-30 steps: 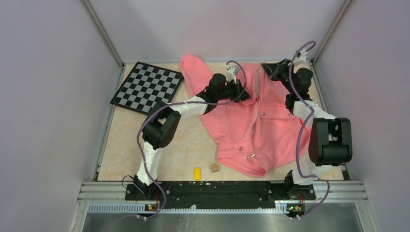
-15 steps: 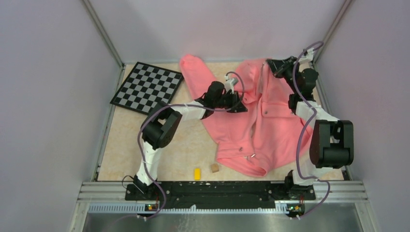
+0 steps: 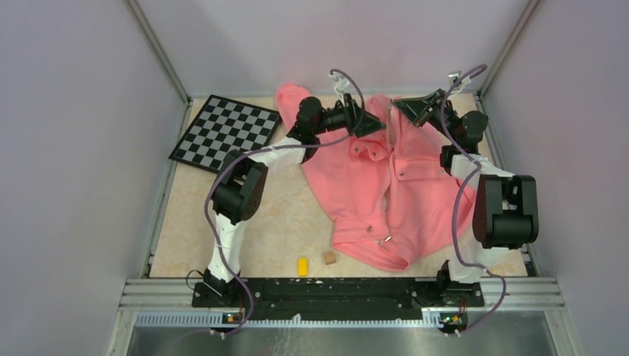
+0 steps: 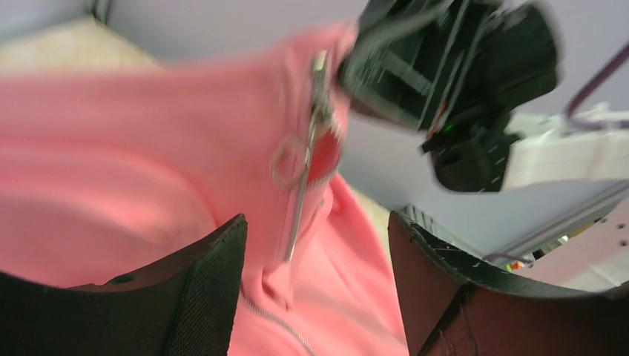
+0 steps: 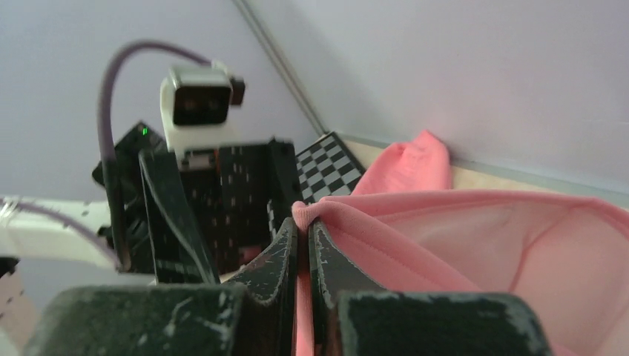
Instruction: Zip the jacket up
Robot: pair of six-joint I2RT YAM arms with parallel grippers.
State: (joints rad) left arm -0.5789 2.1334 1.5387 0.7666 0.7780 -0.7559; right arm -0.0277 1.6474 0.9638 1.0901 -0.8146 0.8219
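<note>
The salmon-pink jacket (image 3: 371,185) lies spread on the table, collar toward the arms and hem at the far wall. My right gripper (image 3: 406,110) is shut on the jacket's far front edge (image 5: 348,215) and holds it lifted. My left gripper (image 3: 369,119) hovers just left of it, open, facing it. In the left wrist view the metal zipper pull (image 4: 300,178) with its ring hangs from the raised edge between and beyond my spread fingers (image 4: 211,285), untouched. A line of zipper teeth (image 4: 278,324) runs below it.
A checkerboard (image 3: 225,132) lies at the far left of the table. A yellow block (image 3: 303,265) and a small wooden cube (image 3: 329,257) sit near the front edge. Enclosure walls stand close behind both grippers.
My left gripper has opened and risen, staying near the right gripper. The right gripper has shifted slightly left, still clamped on the fabric.
</note>
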